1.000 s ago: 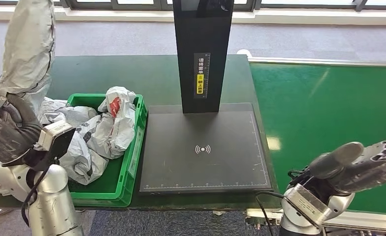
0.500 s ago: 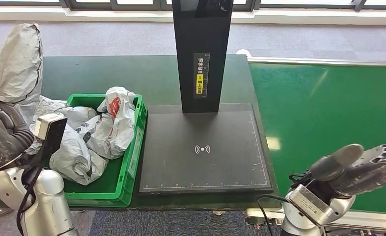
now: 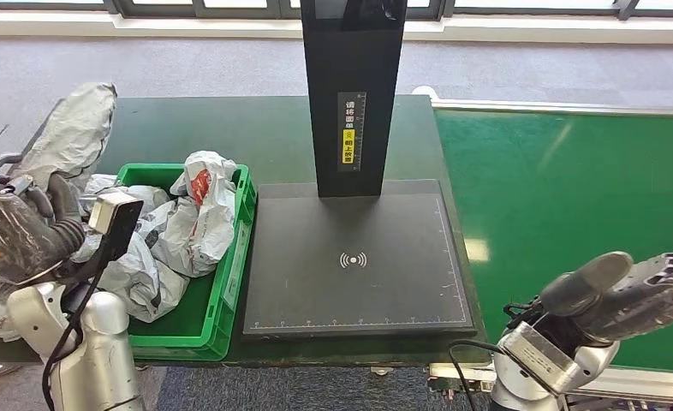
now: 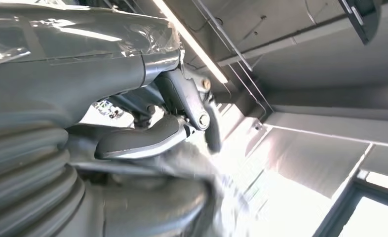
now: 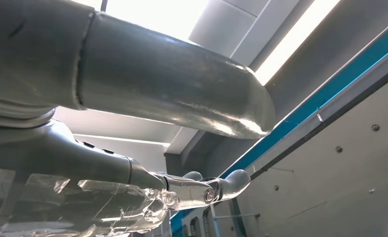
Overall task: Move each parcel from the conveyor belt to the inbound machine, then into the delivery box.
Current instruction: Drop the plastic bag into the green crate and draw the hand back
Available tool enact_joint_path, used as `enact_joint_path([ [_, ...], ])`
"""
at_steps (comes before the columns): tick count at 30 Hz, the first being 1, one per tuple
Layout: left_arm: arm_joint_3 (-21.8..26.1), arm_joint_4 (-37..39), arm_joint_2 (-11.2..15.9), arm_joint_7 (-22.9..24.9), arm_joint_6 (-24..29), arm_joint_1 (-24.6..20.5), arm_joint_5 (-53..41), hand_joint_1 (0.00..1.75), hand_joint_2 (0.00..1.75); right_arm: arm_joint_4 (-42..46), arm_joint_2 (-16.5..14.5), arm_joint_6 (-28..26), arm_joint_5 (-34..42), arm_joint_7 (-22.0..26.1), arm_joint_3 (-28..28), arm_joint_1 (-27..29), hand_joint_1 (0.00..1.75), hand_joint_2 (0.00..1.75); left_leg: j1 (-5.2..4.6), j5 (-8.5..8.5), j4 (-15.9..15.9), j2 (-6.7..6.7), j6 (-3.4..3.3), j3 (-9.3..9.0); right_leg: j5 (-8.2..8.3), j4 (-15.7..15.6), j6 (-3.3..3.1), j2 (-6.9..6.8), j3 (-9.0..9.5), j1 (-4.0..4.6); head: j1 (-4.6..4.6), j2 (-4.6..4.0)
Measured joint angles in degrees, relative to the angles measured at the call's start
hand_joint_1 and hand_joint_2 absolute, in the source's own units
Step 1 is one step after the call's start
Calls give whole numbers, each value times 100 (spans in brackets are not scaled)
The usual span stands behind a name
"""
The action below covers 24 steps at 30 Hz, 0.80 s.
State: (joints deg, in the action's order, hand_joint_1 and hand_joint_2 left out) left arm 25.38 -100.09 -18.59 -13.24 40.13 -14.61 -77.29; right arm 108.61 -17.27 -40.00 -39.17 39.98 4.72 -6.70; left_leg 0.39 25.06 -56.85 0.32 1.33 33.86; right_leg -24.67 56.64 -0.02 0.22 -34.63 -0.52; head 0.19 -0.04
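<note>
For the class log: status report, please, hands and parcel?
Left hand holds grey parcel beside green box. Right hand open, over conveyor belt. Scanner pad bare. Box already holds parcels.

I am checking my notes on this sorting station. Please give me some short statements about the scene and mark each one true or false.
1. The left hand holds a grey parcel up beside the green box. True.
2. The black scanner plate has a parcel lying on it. False: its surface is bare.
3. The green box already contains several grey parcels. True.
4. The right hand grips a parcel. False: it holds nothing, over the green conveyor belt.
5. The green box stands on the conveyor belt. False: it stands on the dark table, on the robot's left of the scanner plate.
</note>
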Motion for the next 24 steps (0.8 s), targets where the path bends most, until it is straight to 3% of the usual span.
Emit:
enact_joint_path([
  [12, -170, 495, 7, 35, -2, 26, 211, 0, 175, 0, 1, -2, -42, 2, -2, 4, 0, 0, 0, 1, 0, 0, 0, 0, 0, 0, 0, 1, -1, 0, -1, 1],
  [22, -205, 514, 9, -683, -2, 34, 1237, 0, 175, 0, 2, 0, -29, 2, -4, 4, 0, 0, 0, 1, 0, -1, 0, 1, 0, 0, 0, 0, 0, 0, -1, 0],
  [24, -243, 468, 9, -1000, -2, 43, 1727, 0, 175, 0, 2, 0, -3, 2, -4, 4, 0, 0, 0, 1, 0, -1, 0, 1, 0, 0, 0, 0, 0, 0, -1, 0],
])
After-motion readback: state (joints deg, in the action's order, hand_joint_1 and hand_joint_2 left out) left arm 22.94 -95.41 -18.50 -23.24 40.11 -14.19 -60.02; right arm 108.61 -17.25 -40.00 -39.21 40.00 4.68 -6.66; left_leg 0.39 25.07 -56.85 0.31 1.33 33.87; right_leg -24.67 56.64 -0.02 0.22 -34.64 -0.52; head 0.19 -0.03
